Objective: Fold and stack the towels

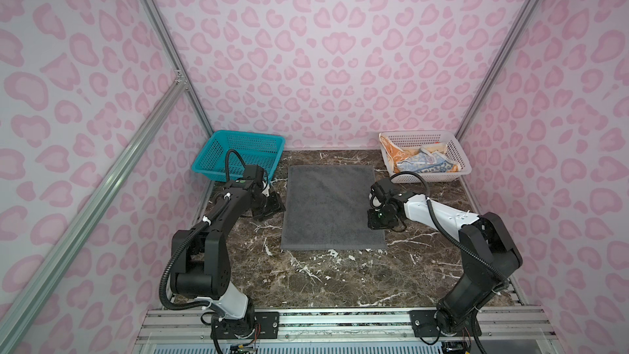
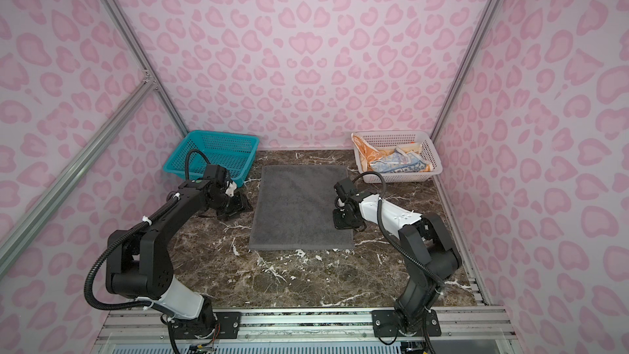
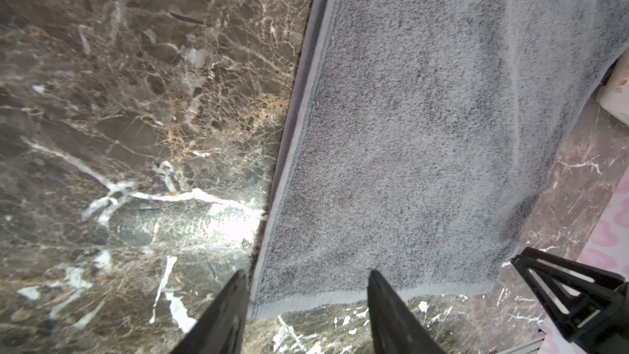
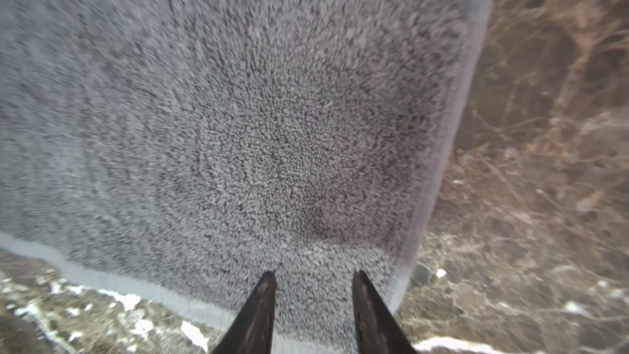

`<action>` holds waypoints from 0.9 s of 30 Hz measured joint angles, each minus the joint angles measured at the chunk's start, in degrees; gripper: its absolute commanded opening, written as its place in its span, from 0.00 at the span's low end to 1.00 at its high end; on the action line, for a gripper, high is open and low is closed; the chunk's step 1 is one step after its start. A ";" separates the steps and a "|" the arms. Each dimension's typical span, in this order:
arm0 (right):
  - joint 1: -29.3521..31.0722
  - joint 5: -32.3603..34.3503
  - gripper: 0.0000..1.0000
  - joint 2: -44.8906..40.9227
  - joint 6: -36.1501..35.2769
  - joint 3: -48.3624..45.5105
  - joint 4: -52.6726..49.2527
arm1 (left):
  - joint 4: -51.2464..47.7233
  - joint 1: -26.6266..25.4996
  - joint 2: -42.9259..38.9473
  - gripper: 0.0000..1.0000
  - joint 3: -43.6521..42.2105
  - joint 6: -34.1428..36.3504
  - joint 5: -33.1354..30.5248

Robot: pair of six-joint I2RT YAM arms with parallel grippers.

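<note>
A dark grey towel lies flat on the marble table in both top views. My left gripper hangs at its left edge. In the left wrist view that gripper is open above a hemmed corner of the grey towel, holding nothing. My right gripper sits over the towel's right edge. In the right wrist view it is open, close above the terry, with nothing pinched. An orange towel and a multicolour towel lie crumpled in the white basket.
A white basket stands at the back right. At the back left stands a teal basket, just behind my left wrist. Pink patterned walls close in three sides. A metal rail runs along the front.
</note>
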 measured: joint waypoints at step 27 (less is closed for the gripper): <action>8.22 4.50 0.25 -1.14 -5.49 -7.37 -3.87 | 14.43 -9.40 4.35 0.03 -16.50 -1.66 5.84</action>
